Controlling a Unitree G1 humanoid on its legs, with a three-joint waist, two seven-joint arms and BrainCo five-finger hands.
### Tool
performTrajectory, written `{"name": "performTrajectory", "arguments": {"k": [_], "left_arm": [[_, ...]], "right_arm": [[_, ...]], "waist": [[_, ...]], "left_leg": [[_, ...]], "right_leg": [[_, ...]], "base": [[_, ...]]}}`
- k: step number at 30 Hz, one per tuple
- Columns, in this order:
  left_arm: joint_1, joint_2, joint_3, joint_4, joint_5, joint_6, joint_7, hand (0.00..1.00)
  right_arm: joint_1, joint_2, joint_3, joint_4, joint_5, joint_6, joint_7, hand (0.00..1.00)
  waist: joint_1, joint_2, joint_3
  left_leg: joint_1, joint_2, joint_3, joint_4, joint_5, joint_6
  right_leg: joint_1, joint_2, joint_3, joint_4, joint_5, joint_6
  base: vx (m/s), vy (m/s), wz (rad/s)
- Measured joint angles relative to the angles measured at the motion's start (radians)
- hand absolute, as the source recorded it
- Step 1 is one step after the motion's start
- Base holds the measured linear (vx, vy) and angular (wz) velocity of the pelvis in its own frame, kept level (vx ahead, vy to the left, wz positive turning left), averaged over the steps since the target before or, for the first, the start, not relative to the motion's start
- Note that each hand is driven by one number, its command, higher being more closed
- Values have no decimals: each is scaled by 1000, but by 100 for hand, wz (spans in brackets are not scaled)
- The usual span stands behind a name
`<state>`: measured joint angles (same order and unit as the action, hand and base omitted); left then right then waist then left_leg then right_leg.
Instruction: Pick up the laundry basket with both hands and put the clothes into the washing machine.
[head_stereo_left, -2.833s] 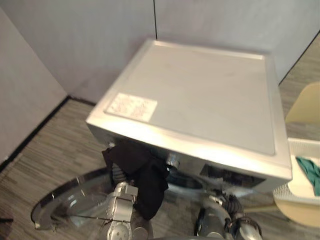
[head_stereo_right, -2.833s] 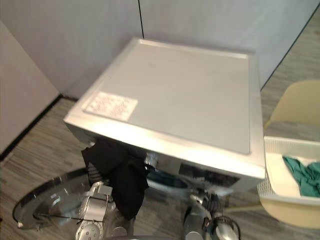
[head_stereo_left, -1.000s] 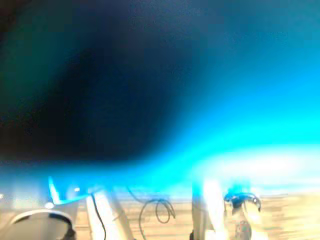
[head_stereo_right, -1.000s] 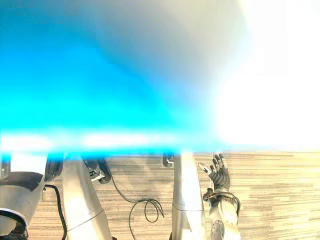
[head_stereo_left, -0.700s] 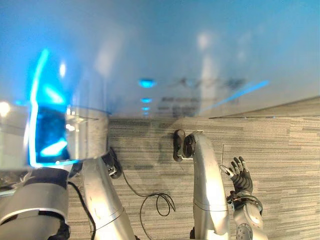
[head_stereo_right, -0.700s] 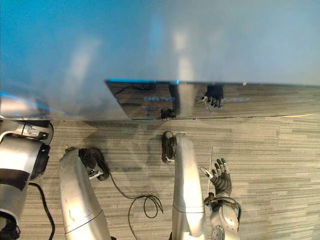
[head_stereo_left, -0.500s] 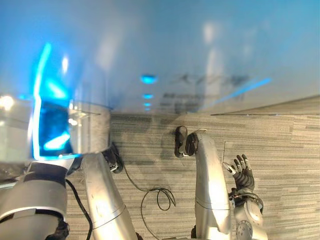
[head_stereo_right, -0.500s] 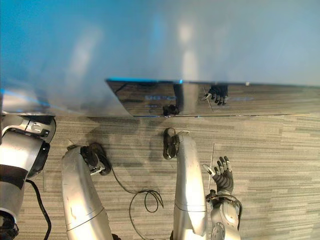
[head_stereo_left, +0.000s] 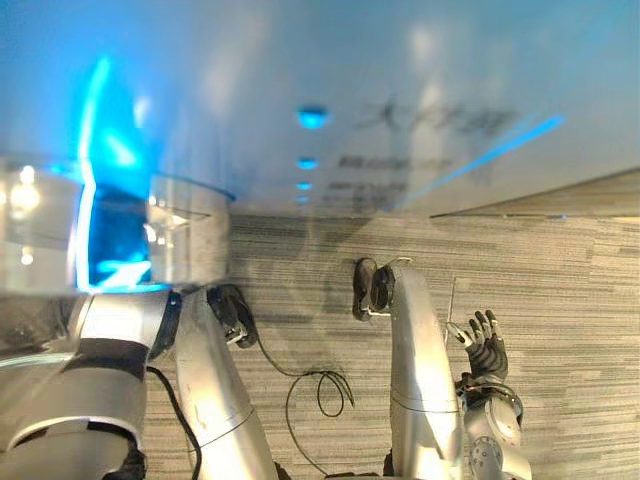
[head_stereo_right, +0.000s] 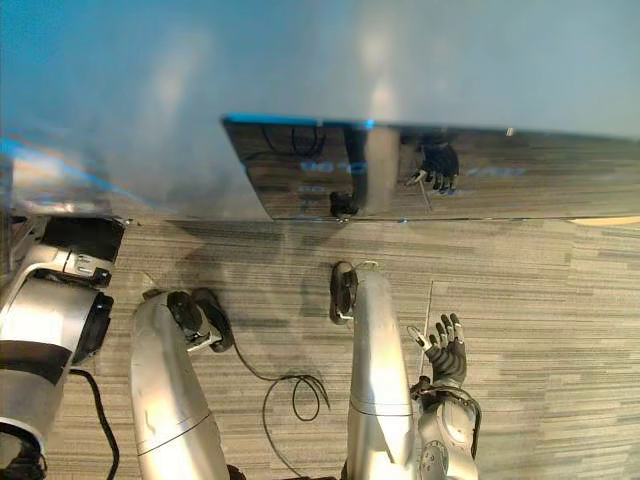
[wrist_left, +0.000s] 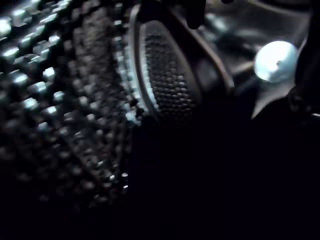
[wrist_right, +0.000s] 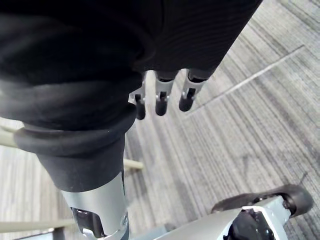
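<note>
Our head has tipped down, so the washing machine (head_stereo_left: 420, 90) looms close. Dark cloth (wrist_left: 200, 190) seems to lie in its drum (wrist_left: 60, 100) with our left robot hand; its state we cannot tell. Our right robot hand (head_stereo_right: 446, 350) hangs wide open. Pulling out could drag cloth onto the floor (head_stereo_right: 540, 330).

Washer (head_stereo_right: 300, 100) front glossy silver with a blue sheen, mirroring the floor's stripes; floor (head_stereo_right: 560, 330) grey carpet in fine darker and paler streaks; right hand (head_stereo_right: 445, 352) silver with dark fingertips (wrist_right: 161, 107), its cover (wrist_right: 75, 60) black and ribbed; drum (wrist_left: 60, 100) dark metal, dotted with rows of shiny studs; its paddle (wrist_left: 170, 75) black mesh.
</note>
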<state>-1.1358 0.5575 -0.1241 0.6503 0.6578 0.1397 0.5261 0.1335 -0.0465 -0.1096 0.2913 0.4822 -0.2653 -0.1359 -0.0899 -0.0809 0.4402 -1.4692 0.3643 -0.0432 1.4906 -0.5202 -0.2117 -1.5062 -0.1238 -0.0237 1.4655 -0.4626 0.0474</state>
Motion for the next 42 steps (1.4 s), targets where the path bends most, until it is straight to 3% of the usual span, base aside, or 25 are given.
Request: {"name": "performTrajectory", "arguments": {"k": [2, 6, 9, 11, 14, 16, 18, 21, 25, 27, 29, 30, 34, 38, 40, 41, 42], "left_arm": [[67, -26, 63, -126, -74, -1, 4, 0], [204, -114, 147, -337, -171, -62, 55, 0], [394, -244, 164, -482, -218, -130, 89, 0], [491, -346, 163, -493, -249, -148, 116, 0], [689, -480, 135, -455, -306, -149, 109, 0], [813, -515, 113, -428, -325, -154, 80, 0], [941, -552, 107, -377, -357, -174, 24, 0], [1064, -571, 106, -313, -435, -189, -59, 0], [1205, -571, 116, -235, -449, -196, -137, 0], [1270, -576, 134, -168, -451, -203, -179, 0], [1285, -576, 155, -113, -452, -203, -200, 0], [1290, -590, 193, -49, -453, -203, -215, 0], [1282, -605, 250, 91, -465, -203, -244, 0], [1273, -605, 273, 152, -500, -204, -264, 0], [1269, -601, 273, 170, -510, -204, -272, 0], [1256, -589, 289, 186, -513, -202, -284, 0], [1255, -608, 308, 183, -514, -204, -291, 0]], "right_arm": [[-1, 3, 0, 0, -4, 1, -12, 0], [-19, 6, -4, -2, -22, 4, -20, 0], [-25, 6, -13, -1, -46, 10, -39, 0], [-34, 1, -23, 3, -63, 18, -46, 0], [-56, -3, -37, 58, -86, 36, -66, 0], [-61, -2, -37, 113, -100, 41, -68, 0], [-60, 1, -43, 199, -101, 58, -66, 0], [-56, 3, -79, 333, -113, 92, -58, 0], [4, 19, -101, 451, -132, 120, -50, 0], [49, 32, -110, 512, -140, 131, -31, 0], [62, 41, -123, 535, -142, 142, -25, 0], [66, 43, -131, 560, -146, 152, -11, 0], [43, 36, -168, 640, -208, 166, 10, 0], [-8, 39, -187, 676, -218, 166, 9, 0], [-38, 40, -184, 676, -218, 166, 11, 0], [-64, 51, -186, 672, -217, 167, 10, 0], [-79, 48, -189, 676, -216, 173, 10, 0]], "waist": [[1, -1, 2], [6, -4, 38], [25, -2, 60], [34, 5, 79], [56, 7, 79], [73, 9, 78], [95, 34, 36], [108, 72, -16], [106, 81, -119], [112, 72, -220], [111, 70, -263], [108, 77, -306], [104, 108, -389], [105, 113, -389], [107, 117, -386], [107, 114, -377], [121, 118, -356]], "left_leg": [[3, -6, 2, -27, 9, -11], [50, -17, -4, -58, 24, -18], [110, -31, -9, -89, 54, -15], [163, -45, -11, -106, 82, 11], [323, -56, -15, -172, 82, 13], [455, -60, -12, -245, 91, -2], [588, -71, -5, -352, 121, -5], [771, -95, 8, -484, 152, 0], [1021, -125, 26, -721, 225, 6], [1156, -141, 54, -915, 302, 14], [1234, -154, 69, -1044, 360, 26], [1307, -162, 75, -1179, 421, 30], [1396, -165, 69, -1387, 549, 57], [1366, -158, 103, -1339, 574, 76], [1334, -147, 115, -1314, 598, 77], [1309, -143, 135, -1251, 568, 74], [1249, -121, 165, -963, 449, 99]], "right_leg": [[4, -1, -2, -13, 1, 2], [51, 0, -13, -30, 4, 6], [106, -5, -20, -39, 9, 0], [159, -17, -28, -45, 18, -20], [308, -25, -46, -66, 20, -24], [434, -36, -70, -107, 19, -24], [582, -38, -92, -203, -2, -36], [782, -54, -121, -322, -22, -34], [1044, -69, -179, -526, 9, -18], [1172, -71, -212, -687, 63, -6], [1242, -71, -228, -788, 103, -4], [1306, -66, -254, -894, 145, 4], [1429, -41, -320, -1112, 248, 5], [1523, -3, -388, -1238, 311, 3], [1518, 11, -398, -1248, 338, -24], [1520, 6, -427, -1278, 359, -40], [1524, 7, -429, -1273, 358, -41]], "base": [[28, -60, 19], [41, -44, 6], [92, -54, 11], [131, -50, 17], [152, -73, 20], [131, -111, 27], [103, -126, 28], [83, -80, 35], [122, -10, 38], [159, 16, 28], [187, 53, 20], [197, 74, 25], [147, 75, 35], [43, 33, 44], [-84, -23, 30], [-194, 24, 5], [-201, 59, -5]]}}
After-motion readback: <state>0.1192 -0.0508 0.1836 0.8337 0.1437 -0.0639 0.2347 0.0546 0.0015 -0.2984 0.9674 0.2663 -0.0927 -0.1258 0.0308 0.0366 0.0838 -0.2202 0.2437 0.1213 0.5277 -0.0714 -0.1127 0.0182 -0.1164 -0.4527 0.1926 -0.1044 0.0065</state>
